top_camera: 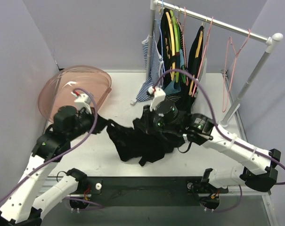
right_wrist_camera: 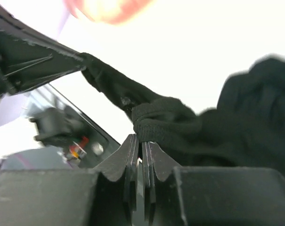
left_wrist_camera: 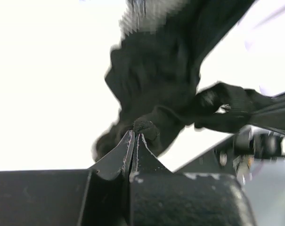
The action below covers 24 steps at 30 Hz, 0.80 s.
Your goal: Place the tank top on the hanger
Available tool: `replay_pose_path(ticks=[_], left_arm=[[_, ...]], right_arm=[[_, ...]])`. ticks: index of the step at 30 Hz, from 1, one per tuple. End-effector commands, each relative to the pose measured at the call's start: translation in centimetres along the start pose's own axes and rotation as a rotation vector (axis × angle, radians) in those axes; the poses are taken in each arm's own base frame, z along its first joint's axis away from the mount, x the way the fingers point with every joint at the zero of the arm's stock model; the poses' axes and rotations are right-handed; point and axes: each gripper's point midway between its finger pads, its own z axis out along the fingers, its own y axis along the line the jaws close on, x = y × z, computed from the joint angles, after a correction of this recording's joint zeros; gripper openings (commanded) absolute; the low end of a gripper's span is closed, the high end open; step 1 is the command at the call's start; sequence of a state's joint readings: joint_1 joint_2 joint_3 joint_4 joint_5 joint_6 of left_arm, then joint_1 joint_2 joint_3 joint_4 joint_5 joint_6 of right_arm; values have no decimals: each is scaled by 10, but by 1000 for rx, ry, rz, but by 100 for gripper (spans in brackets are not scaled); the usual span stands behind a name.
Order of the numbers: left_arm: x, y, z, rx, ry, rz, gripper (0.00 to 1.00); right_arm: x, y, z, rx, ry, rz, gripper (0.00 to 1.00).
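The black tank top (top_camera: 133,143) hangs bunched between my two grippers, low over the white table (top_camera: 118,101). My left gripper (top_camera: 99,123) is shut on its left edge; in the left wrist view the jaws (left_wrist_camera: 134,133) pinch a fold of black tank top (left_wrist_camera: 156,80). My right gripper (top_camera: 144,123) is shut on the right part; the right wrist view shows the jaws (right_wrist_camera: 141,141) clamped on a rolled hem of the tank top (right_wrist_camera: 246,127). The empty pink hanger (top_camera: 224,94) hangs from the rail at the far right, apart from both grippers.
A clothes rack (top_camera: 213,21) stands at the back right with dark garments on yellow, green and pink hangers and a striped top (top_camera: 149,84). A translucent pink bowl (top_camera: 76,87) lies at the back left. Walls close in the table's sides.
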<state>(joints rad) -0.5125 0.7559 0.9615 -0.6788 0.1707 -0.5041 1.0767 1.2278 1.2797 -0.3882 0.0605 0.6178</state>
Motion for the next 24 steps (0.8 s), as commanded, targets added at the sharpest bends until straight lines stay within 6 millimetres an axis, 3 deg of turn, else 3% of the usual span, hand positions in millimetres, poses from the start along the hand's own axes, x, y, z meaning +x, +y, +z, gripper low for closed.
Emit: replay_pose_path(ticks=[1, 2, 3, 4, 5, 7, 8, 11, 12, 14, 15, 16, 17, 18, 19, 20, 21, 22, 23, 24], left_arm=[[-78, -9, -59, -92, -187, 124, 0], [-94, -12, -68, -106, -226, 152, 0], [-108, -14, -70, -124, -248, 163, 0], [-140, -31, -96, -115, -348, 188, 0], [-154, -33, -100, -132, -377, 189, 0], [-189, -55, -133, -106, -504, 206, 0], [-199, -62, -139, -95, -531, 214, 0], [-214, -82, -155, -24, -600, 247, 0], [-212, -89, -154, 12, -589, 259, 0], [-196, -95, -137, 84, -520, 279, 0], [-185, -96, -127, 117, -481, 282, 0], [-176, -104, -121, 184, -455, 283, 0], [-164, -106, -121, 218, -438, 285, 0], [-140, -93, -94, 225, -352, 268, 0], [-127, -96, -88, 273, -316, 252, 0], [-97, -82, -66, 277, -227, 216, 0], [-81, -88, -61, 348, -178, 196, 0], [-62, -81, -50, 355, -119, 168, 0], [-46, -75, -43, 363, -78, 143, 0], [-9, -59, -21, 364, 30, 74, 0]], right_arm=[[-73, 37, -40, -70, -118, -205, 0], [-104, 53, -65, -108, -186, -215, 0], [-113, 58, -68, -116, -199, -248, 0], [-123, 63, -78, -128, -225, -260, 0], [-140, 72, -97, -158, -271, -262, 0], [-149, 75, -115, -181, -309, -278, 0], [-151, 74, -120, -185, -320, -282, 0], [-144, 53, -134, -132, -343, -291, 0], [-130, 36, -134, -91, -326, -297, 0], [-116, 9, -130, -10, -311, -282, 0], [-109, -2, -141, -1, -324, -270, 0], [-83, -25, -121, 60, -255, -255, 0], [-71, -35, -117, 73, -232, -241, 0], [-59, -44, -121, 67, -224, -223, 0], [-24, -62, -100, 85, -124, -192, 0], [-9, -68, -98, 74, -96, -170, 0], [11, -77, -89, 84, -44, -158, 0], [46, -88, -73, 97, 47, -120, 0], [66, -91, -66, 83, 98, -101, 0], [81, -96, -59, 85, 133, -82, 0]])
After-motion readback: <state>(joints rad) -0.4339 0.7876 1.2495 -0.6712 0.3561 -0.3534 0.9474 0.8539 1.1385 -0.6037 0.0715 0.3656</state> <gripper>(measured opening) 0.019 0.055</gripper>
